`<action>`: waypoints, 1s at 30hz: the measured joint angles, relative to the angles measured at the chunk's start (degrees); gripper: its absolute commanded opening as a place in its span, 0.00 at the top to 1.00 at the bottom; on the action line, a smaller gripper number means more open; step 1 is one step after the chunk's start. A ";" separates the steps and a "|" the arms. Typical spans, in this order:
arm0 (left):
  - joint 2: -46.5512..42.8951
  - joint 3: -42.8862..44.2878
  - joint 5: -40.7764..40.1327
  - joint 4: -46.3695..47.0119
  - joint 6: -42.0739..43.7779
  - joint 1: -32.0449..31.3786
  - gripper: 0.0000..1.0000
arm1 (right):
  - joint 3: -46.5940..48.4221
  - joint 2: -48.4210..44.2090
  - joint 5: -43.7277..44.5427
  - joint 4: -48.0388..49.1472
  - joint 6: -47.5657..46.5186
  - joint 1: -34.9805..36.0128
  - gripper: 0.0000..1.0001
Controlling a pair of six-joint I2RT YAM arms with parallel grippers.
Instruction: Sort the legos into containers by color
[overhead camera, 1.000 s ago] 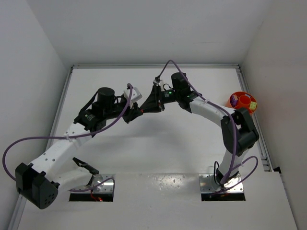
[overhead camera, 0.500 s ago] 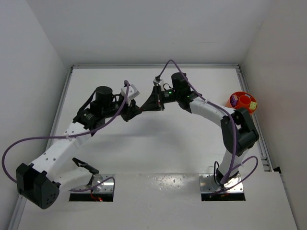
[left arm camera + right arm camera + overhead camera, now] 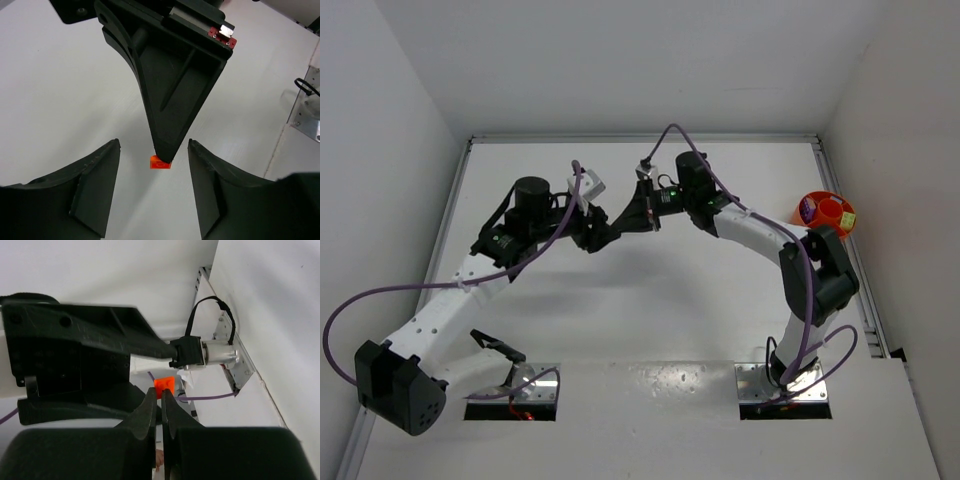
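- Right tool point(image 3: 159, 390) is pinched shut, tips at the orange-red lego point(image 3: 160, 163), low centre of your left wrist view.
- Left tool point(image 3: 154, 144) stands wide around both.
- Grip looks marginal to me: lift fast and it could pop out.

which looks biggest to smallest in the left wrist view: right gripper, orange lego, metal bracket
1. right gripper, fills the upper middle, near the camera
2. metal bracket, cut off at the right edge
3. orange lego, tiny, at that gripper's tip
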 measured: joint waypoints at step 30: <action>12.87 11.15 -20.02 -19.12 -2.23 0.44 0.00 | 24.85 -0.33 9.84 -63.32 -64.59 -42.77 1.00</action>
